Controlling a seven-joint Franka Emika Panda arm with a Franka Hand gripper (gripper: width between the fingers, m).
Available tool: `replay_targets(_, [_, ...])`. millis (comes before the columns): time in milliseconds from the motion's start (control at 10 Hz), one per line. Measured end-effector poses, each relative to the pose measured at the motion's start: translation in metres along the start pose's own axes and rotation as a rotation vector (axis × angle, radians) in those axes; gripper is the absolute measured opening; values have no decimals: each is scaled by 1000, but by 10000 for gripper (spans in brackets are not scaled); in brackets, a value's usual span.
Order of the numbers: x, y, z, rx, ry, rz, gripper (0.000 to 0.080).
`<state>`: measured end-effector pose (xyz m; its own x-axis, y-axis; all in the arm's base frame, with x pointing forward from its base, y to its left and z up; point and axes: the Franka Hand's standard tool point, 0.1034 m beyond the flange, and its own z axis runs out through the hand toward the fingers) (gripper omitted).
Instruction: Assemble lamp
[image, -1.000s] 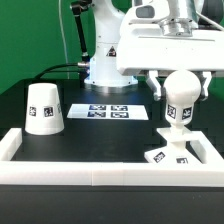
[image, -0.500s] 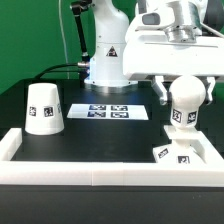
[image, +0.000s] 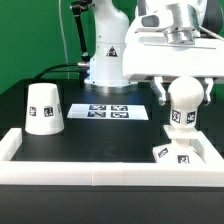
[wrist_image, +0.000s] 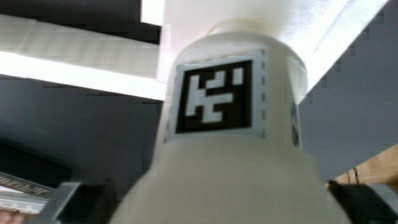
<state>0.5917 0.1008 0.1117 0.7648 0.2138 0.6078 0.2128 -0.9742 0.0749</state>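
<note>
White bulb is in your gripper. The two fingers sit one on each side of its ball top, clamped on it and only as far apart as the ball is wide. The bulb is upright, ball end up, with a square tag on the stem facing the exterior camera. It hangs directly over the lamp base. You can't tell from the exterior view whether its lower end touches the base or sits just clear of it. The base lies flat in the corner of the white border frame at the exterior view's right, with two tags visible on it. In the wrist view the bulb fills most of the picture, its tag square to the lens. The finger pads aren't clearly readable there, so the grip call rests on the exterior view. The shade stands wide end down on the black table at the exterior view's left, tag facing front, well apart from the bulb and gripper. The marker board lies flat on the table between shade and bulb, farther back, and nothing touches it.
</note>
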Motion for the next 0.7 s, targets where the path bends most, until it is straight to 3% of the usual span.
replay_targets(300, [-1,0,2,12,-46,2,576])
replay_targets(400, [-2,0,2,14,-50,2,669])
replay_targets(700, [-2,0,2,14,-50,2,698])
